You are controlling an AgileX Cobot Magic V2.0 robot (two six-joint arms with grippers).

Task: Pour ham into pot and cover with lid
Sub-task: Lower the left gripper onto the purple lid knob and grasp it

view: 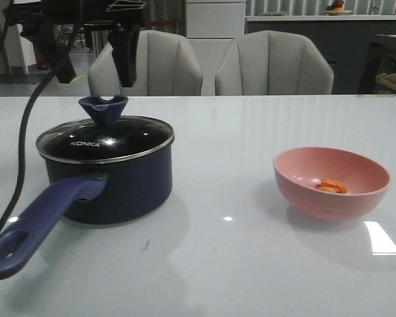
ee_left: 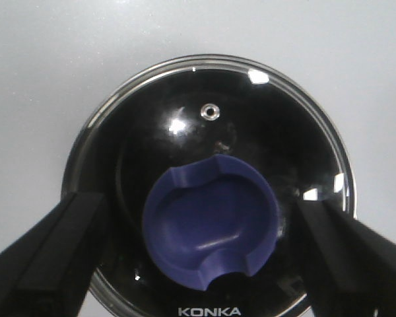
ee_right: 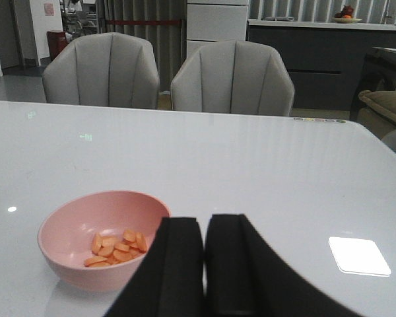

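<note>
Glass lid (ee_left: 211, 139), seated on the pot (view: 119, 188), should be gripped squarely by its blue knob (ee_left: 211, 228) between the spread left gripper (ee_left: 204, 264) fingers, while ham (ee_right: 115, 247) waits in the pink bowl (ee_right: 66, 228) beside the clenched right gripper (ee_right: 204, 264).

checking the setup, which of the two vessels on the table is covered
The pot, closed by its glass lid; the pink bowl is open, showing ham.

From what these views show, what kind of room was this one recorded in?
Probably a home-style dining area or a showroom mock-up. A glossy white table has two padded grey chairs pulled up to it, with a dark sideboard behind. On the table are a lidded pot and a pink bowl.
</note>
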